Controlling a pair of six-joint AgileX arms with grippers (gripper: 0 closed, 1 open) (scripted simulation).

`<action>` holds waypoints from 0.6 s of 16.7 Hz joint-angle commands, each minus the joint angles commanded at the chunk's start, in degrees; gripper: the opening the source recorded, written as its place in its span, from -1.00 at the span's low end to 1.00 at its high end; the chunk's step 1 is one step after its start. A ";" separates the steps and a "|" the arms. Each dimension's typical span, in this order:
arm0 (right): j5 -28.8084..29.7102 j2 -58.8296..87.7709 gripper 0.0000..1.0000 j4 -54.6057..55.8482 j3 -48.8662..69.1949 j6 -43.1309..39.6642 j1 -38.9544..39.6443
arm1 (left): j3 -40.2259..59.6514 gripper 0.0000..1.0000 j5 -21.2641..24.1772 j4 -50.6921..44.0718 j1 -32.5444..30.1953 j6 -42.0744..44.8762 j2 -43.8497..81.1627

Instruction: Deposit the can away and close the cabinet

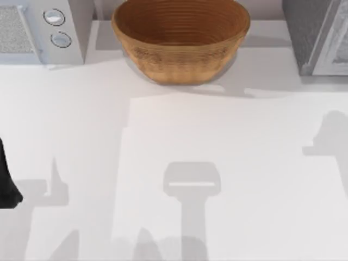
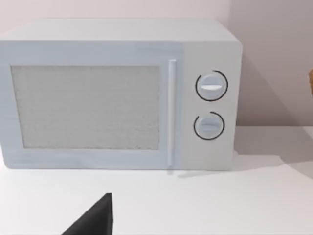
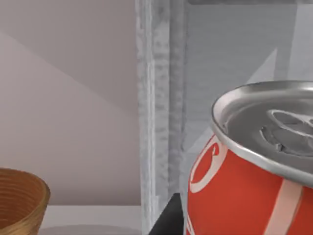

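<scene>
The red drink can with silver top (image 3: 254, 161) was seen close to the grey cabinet's frame (image 3: 156, 112); a collision was judged possible, and the right gripper's grip could not be told.

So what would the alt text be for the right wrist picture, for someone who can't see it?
A red drink can with white lettering and a silver top sits very close to the camera, in front of a grey cabinet whose upright front edge stands just beside it. The rim of a woven bowl peeks in at a corner, against a plain pale wall.

White table (image 1: 163, 163) bears woven bowl (image 1: 181, 41), microwave (image 1: 41, 30), cabinet (image 1: 318, 35).
</scene>
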 joint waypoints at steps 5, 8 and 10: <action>2.75 18.27 -1.00 -5.83 23.96 0.24 2.44 | 0.00 1.00 0.00 0.00 0.00 0.00 0.00; 4.22 28.24 -1.00 -9.00 37.06 0.30 3.79 | 0.00 1.00 0.00 0.00 0.00 0.00 0.00; 5.08 34.07 -1.00 -10.88 44.70 0.32 4.59 | 0.00 1.00 0.00 0.00 0.00 0.00 0.00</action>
